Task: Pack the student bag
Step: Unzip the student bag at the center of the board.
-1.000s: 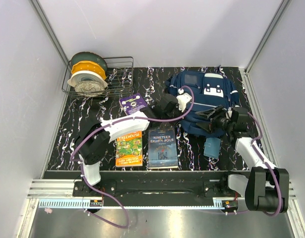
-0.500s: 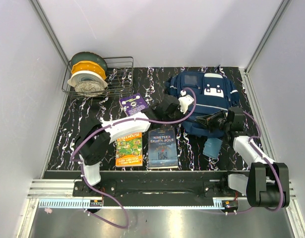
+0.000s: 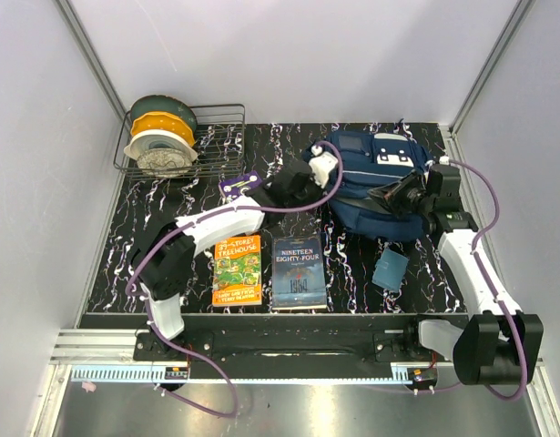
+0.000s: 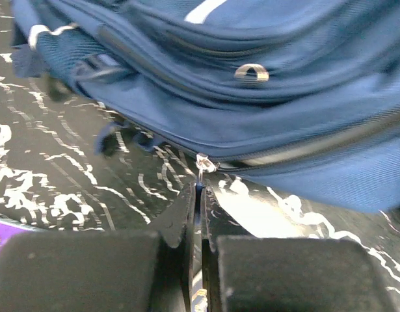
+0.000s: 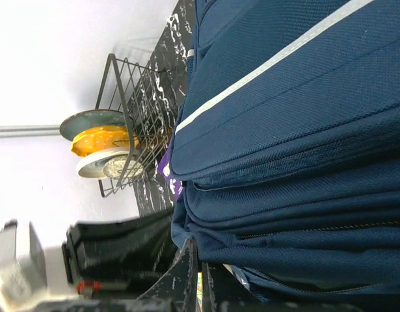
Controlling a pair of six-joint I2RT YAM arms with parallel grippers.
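- Over at the back right of the worktop (image 3: 289, 146): navy student bag (image 3: 375, 177), lying flat.
- Left gripper (image 4: 198, 190) down at the bag's near-left edge, jaws clamped together on the zip pull (image 4: 201, 162).
- Right gripper (image 5: 198, 263) right up against the bag's near side, jaws pressed together; can't tell if any fabric is pinched in there.
- Small teal pouch (image 3: 390, 269) just in front of the bag, blue book (image 3: 298, 271) and orange book (image 3: 238, 271) further left, near the front edge.

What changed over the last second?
The left gripper, shut on a zip pull, and the right gripper both pushed farther from the bases, staying at the student bag, whose front bunched toward the far wall. The books and wire rack stayed put; the pouch turned slightly.
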